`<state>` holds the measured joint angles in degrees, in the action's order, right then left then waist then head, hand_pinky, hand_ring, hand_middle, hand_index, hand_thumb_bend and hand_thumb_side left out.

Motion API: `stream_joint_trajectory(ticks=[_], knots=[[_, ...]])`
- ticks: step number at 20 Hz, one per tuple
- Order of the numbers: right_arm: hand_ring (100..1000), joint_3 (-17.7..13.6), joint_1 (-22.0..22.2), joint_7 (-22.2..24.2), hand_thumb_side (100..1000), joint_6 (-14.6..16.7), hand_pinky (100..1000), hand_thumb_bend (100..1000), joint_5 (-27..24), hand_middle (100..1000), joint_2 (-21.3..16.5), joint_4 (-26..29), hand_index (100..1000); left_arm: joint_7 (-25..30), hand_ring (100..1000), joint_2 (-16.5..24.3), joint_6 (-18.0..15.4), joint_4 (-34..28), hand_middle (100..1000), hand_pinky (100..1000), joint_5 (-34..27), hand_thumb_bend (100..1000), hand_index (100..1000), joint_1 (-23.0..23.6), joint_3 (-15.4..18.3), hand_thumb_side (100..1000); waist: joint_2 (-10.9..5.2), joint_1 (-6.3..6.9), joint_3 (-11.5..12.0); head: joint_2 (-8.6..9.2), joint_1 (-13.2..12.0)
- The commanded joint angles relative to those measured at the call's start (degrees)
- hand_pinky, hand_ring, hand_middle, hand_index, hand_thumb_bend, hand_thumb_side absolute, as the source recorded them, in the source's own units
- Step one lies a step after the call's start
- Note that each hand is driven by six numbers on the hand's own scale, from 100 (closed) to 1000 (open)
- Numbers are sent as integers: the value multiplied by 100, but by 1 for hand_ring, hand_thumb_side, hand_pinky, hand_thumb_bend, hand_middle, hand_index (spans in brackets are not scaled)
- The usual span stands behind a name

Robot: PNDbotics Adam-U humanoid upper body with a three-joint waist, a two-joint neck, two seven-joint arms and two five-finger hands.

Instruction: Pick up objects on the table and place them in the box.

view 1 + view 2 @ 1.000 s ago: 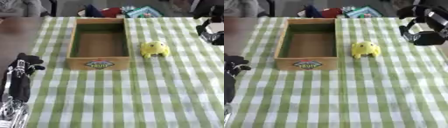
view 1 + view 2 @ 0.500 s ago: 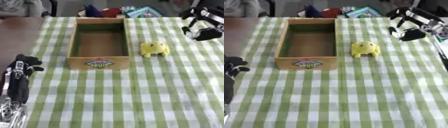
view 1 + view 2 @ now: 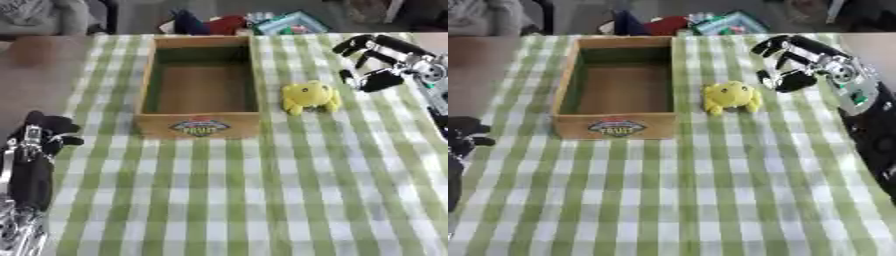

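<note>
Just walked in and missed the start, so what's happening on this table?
The robot's right hand, fingers open, hovers just right of a small yellow plush toy on the green checked tablecloth. The toy sits beside the wooden box, which looks empty. The left hand rests idle at the lower left.

The place looked like a staged demonstration or lab setting made up to resemble a home dining table. A green-and-white checked tablecloth [image 3: 262,200] covered the table, while a jumble of colourful items [image 3: 702,22] lay past its far edge, with grey floor showing behind them.
</note>
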<state>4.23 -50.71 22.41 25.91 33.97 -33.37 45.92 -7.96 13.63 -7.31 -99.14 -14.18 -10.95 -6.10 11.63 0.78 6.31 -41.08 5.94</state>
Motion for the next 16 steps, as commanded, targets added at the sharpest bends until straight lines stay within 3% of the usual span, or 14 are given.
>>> stream_joint_trajectory(ticks=[1,10,16], knots=[[856,-58,-178,-91,230,61,640,100,286,832,-1,-137,894,23,610,95,0,-87,555,535,-10,100,511,-61,-14,673,-101,13,15,-28,38],[860,-45,-245,-89,364,148,652,100,635,838,230,-403,901,33,611,77,9,-90,555,535,-16,100,511,-73,-24,673,-85,47,52,-36,80],[864,-7,-261,16,405,211,660,100,748,843,319,-422,903,39,610,69,9,-90,555,535,-18,100,511,-74,-29,673,-78,50,56,-46,96]])
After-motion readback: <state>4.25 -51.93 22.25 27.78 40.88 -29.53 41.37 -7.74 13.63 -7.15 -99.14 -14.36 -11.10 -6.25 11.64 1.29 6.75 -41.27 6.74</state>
